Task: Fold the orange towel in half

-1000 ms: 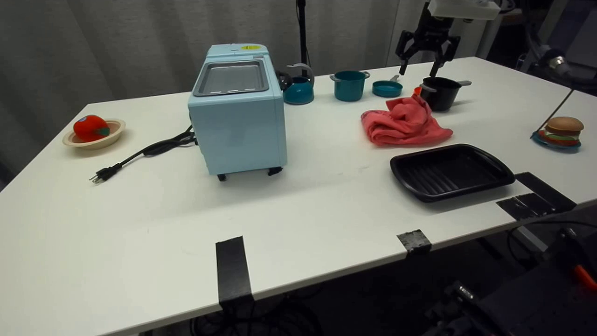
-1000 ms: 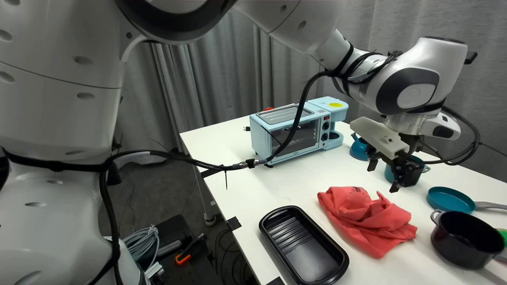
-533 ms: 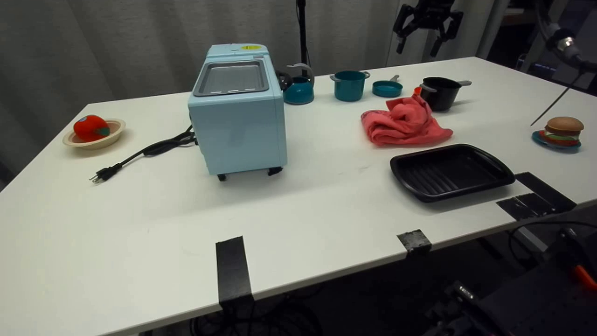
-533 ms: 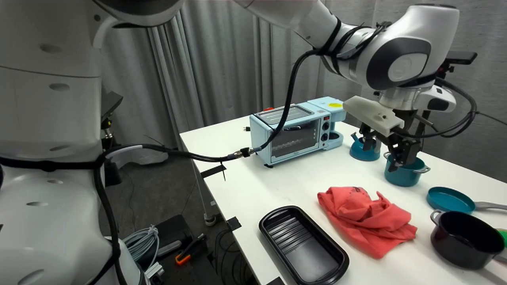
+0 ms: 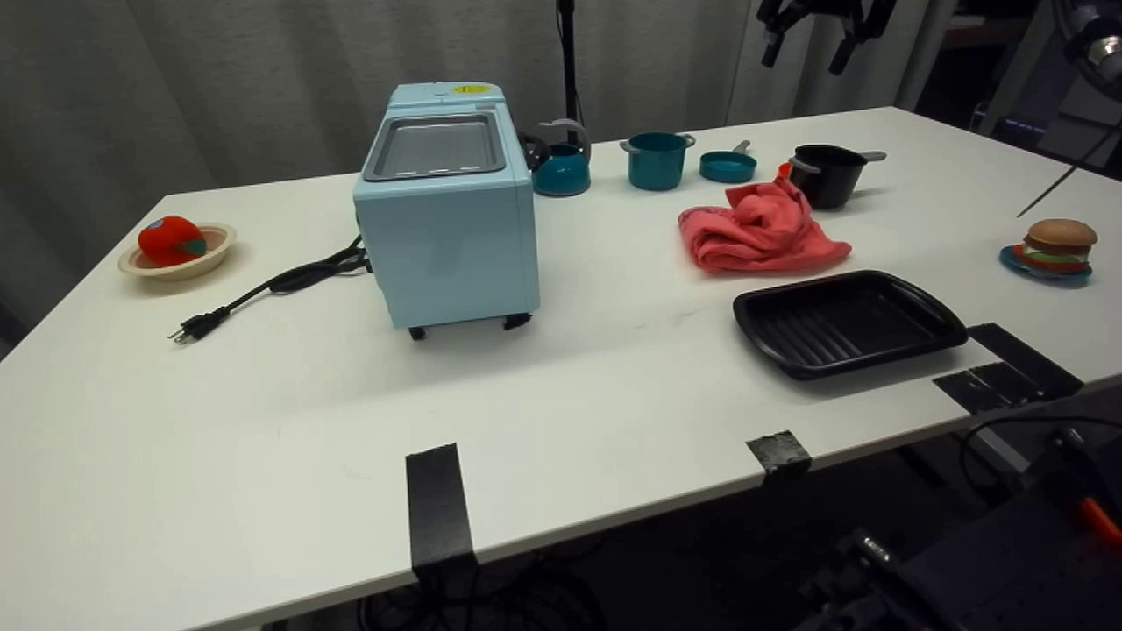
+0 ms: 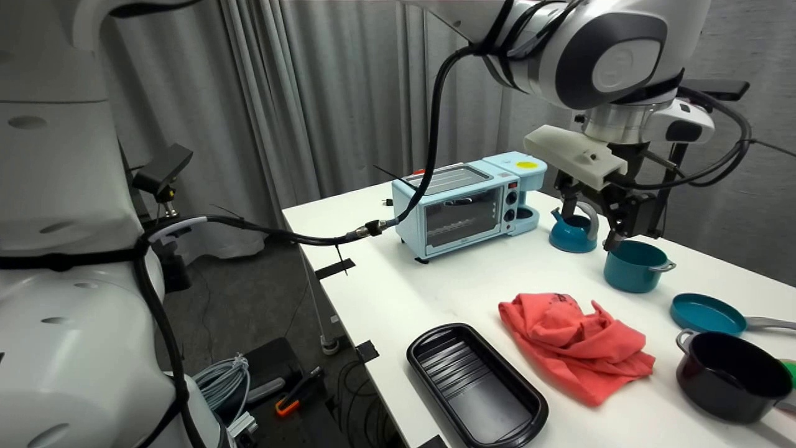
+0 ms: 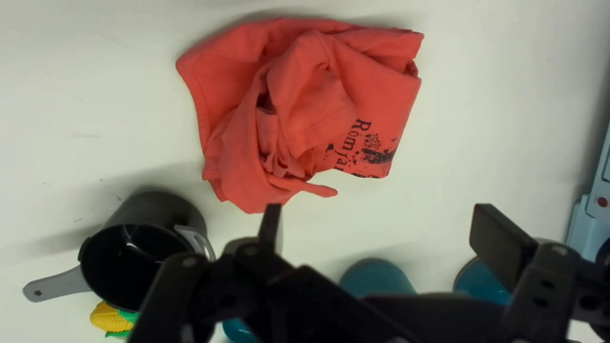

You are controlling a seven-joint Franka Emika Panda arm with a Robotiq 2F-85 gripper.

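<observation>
Orange towel (image 7: pixel 312 107): crumpled on the white table (image 7: pixel 486 119), upper middle of the wrist view
Gripper (image 7: pixel 379 228): fingers spread wide, lower half
Black pot (image 7: pixel 162 209): lower left, near the towel

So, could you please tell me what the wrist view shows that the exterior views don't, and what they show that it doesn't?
Only the wrist view: readable lettering on the orange towel, and the yellow part of the corn.
Only the exterior views: the black tray in both, and the burger in an exterior view.
Shared: the orange towel, the black pot and the jaws, standing open.
</observation>
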